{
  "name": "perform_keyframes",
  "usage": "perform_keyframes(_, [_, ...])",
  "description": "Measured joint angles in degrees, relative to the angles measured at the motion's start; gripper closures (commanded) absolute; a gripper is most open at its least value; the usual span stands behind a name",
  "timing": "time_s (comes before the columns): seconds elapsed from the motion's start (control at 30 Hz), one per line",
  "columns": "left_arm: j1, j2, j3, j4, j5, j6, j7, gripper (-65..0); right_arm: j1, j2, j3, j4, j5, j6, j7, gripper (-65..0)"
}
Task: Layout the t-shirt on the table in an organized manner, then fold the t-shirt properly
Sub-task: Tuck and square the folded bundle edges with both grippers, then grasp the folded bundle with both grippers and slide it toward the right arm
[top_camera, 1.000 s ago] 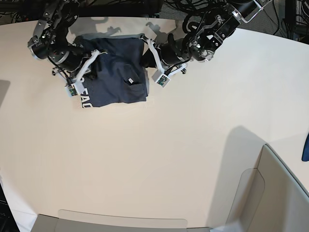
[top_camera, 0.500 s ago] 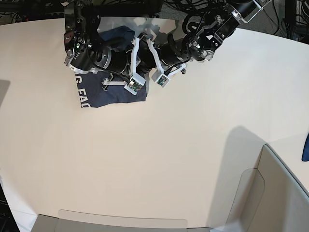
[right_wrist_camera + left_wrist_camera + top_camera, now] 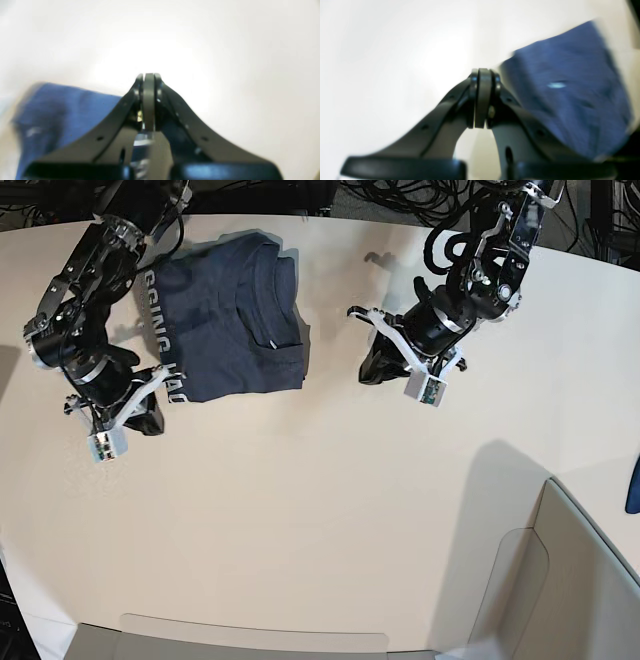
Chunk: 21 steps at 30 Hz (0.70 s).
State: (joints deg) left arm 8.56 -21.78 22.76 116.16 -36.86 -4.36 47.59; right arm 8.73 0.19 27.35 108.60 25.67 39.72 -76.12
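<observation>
1. Off-white and nearly bare, the table [image 3: 330, 510] stretches away from the two arms, with grey-beige box walls [image 3: 560, 580] at its near corner and black cables [image 3: 400, 200] beyond its far edge.
2. Right gripper [image 3: 149, 77]: jaws pressed together, nothing between them, poised over bare tabletop just off the shirt's lettered edge.
3. Left gripper [image 3: 483, 72]: jaws likewise together and empty, standing apart from the shirt's opposite side.
4. Between the two grippers lies the t-shirt [image 3: 235, 325], folded into a compact, roughly square packet near the table's far edge, pale lettering [image 3: 163, 330] along one side and a small white neck label [image 3: 270, 343] on top.
5. From the right gripper the shirt lies close alongside; from the left gripper it is well apart across open table. The right arm is nearer.
6. Judging by the tidy packet and both grippers empty, the fold looks essentially finished.
</observation>
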Motion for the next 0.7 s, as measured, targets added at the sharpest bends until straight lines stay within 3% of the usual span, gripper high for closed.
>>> perform_keyframes(0.07, [0.7, 0.1, 0.1, 0.8, -3.9, -6.1, 4.2, 0.0, 2.9, 0.0, 0.3, -4.0, -4.2, 0.0, -0.2, 0.0])
perform_keyframes(0.23, [0.5, 2.6, 0.1, 1.0, -14.8, -14.8, 10.0, 0.0, 11.3, -0.5, -1.2, -14.3, -12.1, 0.0, 0.7, 0.0])
perform_keyframes(0.43, [-0.2, 6.1, 5.4, 0.1, -17.8, -15.6, 17.3, 0.0, 16.6, -0.2, -7.3, -27.1, -17.4, 0.0, 7.2, 0.0])
perform_keyframes(0.53, [-2.5, 6.6, 10.1, -3.4, -18.1, -15.9, 18.2, 0.0, 16.5, -0.6, -11.6, -30.4, -17.8, 0.0, 9.7, 0.0])
perform_keyframes(0.7, [-5.4, 6.2, 10.8, -11.4, -17.8, -15.5, 17.8, 0.0, 13.4, -1.0, -15.2, -30.9, -18.0, 0.0, 10.3, 0.0])
